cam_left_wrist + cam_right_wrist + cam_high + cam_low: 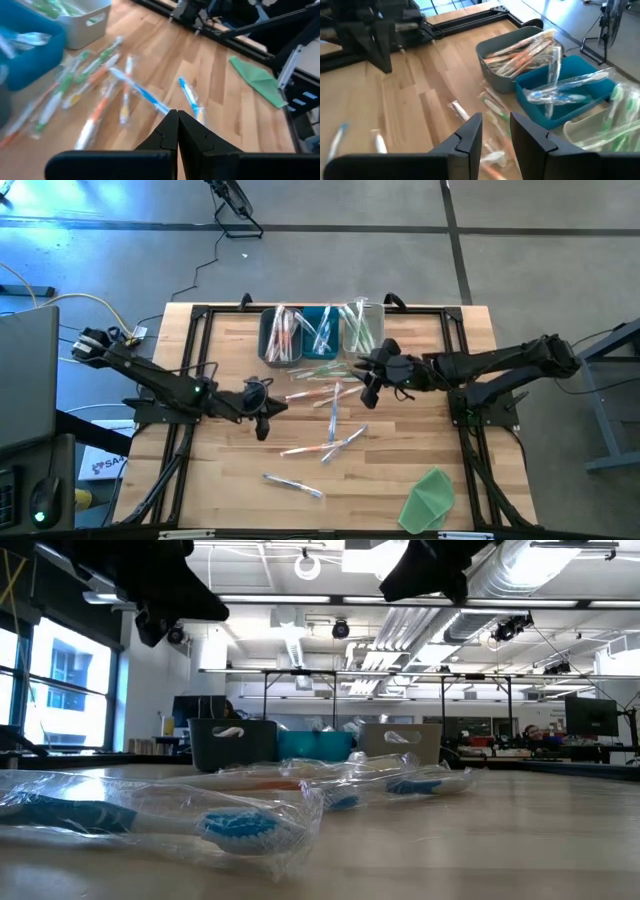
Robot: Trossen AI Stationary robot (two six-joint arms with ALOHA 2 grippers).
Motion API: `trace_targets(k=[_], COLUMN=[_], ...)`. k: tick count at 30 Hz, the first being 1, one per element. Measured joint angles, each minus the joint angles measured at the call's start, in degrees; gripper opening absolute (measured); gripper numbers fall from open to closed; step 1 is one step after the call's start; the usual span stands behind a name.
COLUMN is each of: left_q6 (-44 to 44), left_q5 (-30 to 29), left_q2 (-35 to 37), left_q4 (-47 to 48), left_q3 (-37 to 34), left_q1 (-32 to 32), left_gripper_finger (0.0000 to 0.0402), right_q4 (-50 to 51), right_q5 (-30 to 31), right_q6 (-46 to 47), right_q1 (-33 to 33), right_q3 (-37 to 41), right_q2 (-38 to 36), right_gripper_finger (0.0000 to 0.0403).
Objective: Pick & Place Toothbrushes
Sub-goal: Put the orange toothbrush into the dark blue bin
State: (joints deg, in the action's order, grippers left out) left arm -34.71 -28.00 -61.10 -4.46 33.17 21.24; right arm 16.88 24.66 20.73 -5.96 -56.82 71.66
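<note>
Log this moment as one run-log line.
left gripper: shut, empty, over table | right gripper: open, empty, near bins | toothbrushes: loose on table, others in bins

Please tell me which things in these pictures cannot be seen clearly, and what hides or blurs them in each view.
- High view: wrapped plastic toothbrushes in the bins are too crowded to count.
- Low view: both grippers are cut off by the top edge; the dark grey bin hides its contents behind its wall.
- Left wrist view: motion blur smears the blue plastic bin.
- Right wrist view: the clear bin is cut by the edge, and the right gripper covers toothbrushes below it.
</note>
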Motion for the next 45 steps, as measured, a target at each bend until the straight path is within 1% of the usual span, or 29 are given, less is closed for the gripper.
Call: trace_targets(k=[4, 8, 11, 16, 20, 30, 33, 35, 37, 41, 45], left_q6=[-0.3, -0.3, -0.2, -0.2, -0.1, 0.4, 2.8, 3.4, 3.4, 3.9, 5.0], left_q5=[-1.1, -1.4, -1.1, 0.5, 0.5, 0.5, 0.7, 1.1, 2.2, 3.1, 3.3], left_q2=[-4.2, -8.0, -10.7, -14.0, -15.2, -15.1, -15.2, -15.6, -15.7, -17.1, -18.8], left_q4=[-3.1, -3.1, -1.3, -1.0, -1.9, -1.4, -1.5, -1.8, -1.7, -3.4, -8.6], left_q3=[0.8, 3.2, 5.6, 8.1, 8.9, 8.9, 8.9, 8.9, 8.8, 8.8, 8.9], left_q1=[2.1, 3.3, 3.3, 3.2, 3.2, 3.1, 2.6, 2.6, 2.3, 2.0, 2.0], left_gripper_finger=[0.0000, 0.0000, 0.0000, 0.0000, 0.0000, 0.0000, 0.0002, 0.0012, 0.0033, 0.0094, 0.0154], right_q4=[0.0, 0.0, -0.1, -1.1, -1.3, -1.1, -0.8, -0.7, -0.7, -0.5, -0.3], right_q5=[0.1, 0.5, 0.5, 0.5, 0.5, 0.5, 0.5, 0.5, 0.5, 0.5, 0.5], right_q6=[3.2, 6.2, 8.0, 8.1, 8.1, 8.0, 8.0, 8.0, 8.0, 8.0, 8.0], right_q1=[-2.1, -4.0, -5.1, -6.5, -7.3, -7.6, -7.6, -7.6, -7.6, -7.6, -7.6], right_q3=[0.0, 0.0, 0.0, 0.0, 0.0, 0.0, 0.0, 0.0, 0.0, 0.0, 0.0], right_q2=[0.0, 0.0, 0.0, 0.0, 0.0, 0.0, 0.0, 0.0, 0.0, 0.0, 0.0], right_gripper_finger=[0.0093, 0.0093, 0.0093, 0.0093, 0.0093, 0.0093, 0.0093, 0.0093, 0.0093, 0.0093, 0.0093])
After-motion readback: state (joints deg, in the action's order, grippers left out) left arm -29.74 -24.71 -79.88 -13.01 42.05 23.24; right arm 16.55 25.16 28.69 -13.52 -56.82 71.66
